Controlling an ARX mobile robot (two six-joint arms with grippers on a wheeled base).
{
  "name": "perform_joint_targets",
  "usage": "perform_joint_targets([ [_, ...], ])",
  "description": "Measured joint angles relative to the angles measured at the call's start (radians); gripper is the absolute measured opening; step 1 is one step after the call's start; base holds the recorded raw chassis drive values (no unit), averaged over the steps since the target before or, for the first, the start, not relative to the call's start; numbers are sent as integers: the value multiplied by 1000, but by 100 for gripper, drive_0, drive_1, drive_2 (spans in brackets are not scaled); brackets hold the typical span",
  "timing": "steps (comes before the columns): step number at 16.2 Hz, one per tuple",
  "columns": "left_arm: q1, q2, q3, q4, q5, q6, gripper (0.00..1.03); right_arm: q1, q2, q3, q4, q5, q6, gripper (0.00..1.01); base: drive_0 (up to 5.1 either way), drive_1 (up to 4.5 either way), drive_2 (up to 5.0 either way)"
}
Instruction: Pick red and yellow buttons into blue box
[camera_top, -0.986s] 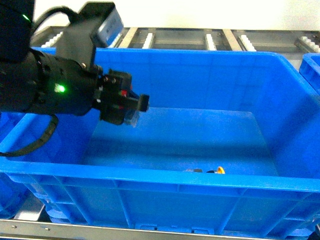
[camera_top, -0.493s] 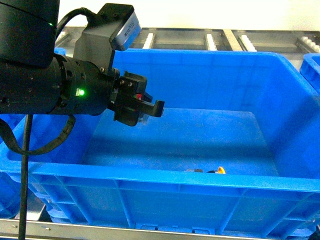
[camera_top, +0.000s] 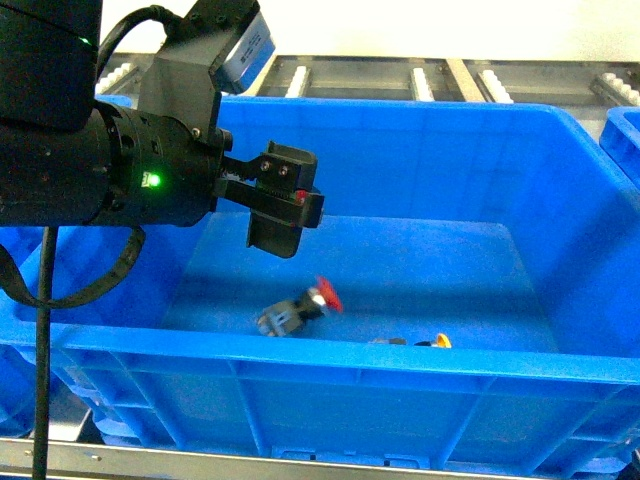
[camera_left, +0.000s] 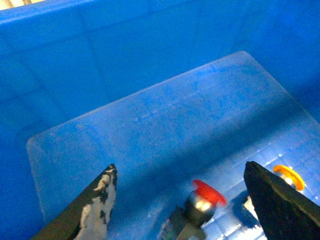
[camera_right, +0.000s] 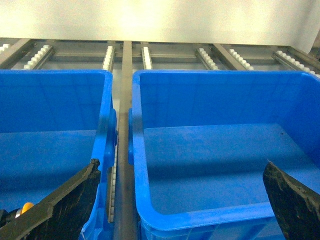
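Our left gripper (camera_top: 285, 215) hangs spread apart and empty above the blue box (camera_top: 400, 130); the red button (camera_top: 300, 308) is falling near its front wall, beside the yellow button (camera_top: 441, 341).

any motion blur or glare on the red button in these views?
Head view: the red button is smeared, its cap a soft streak, below the open left gripper; the yellow button by the blue box's near wall is sharp. Left wrist view: the red button is soft, with a bright glint on its collar; shadow covers the floor around it. Right wrist view: no red button.
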Motion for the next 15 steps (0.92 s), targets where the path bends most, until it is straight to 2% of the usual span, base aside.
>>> perform_joint_targets([
  [1, 13, -29, -14, 29, -7, -22, 94, 0, 0, 0, 0, 0, 0, 98, 0, 0, 0],
  [2, 35, -81, -36, 47, -14, -48, 98, 0, 0, 0, 0, 0, 0, 98, 0, 0, 0],
  [5, 76, -239, -121, 78, -33, -93, 98, 0, 0, 0, 0, 0, 0, 98, 0, 0, 0],
  [10, 98, -546, -331, 40, -117, -96, 98, 0, 0, 0, 0, 0, 0, 98, 0, 0, 0],
  [13, 58, -848, -505, -107, -233, -122, 98, 0, 0, 0, 0, 0, 0, 98, 0, 0, 0],
  [15, 33, -964, -562, -171, -256, -132, 98, 0, 0, 0, 0, 0, 0, 98, 0, 0, 0],
])
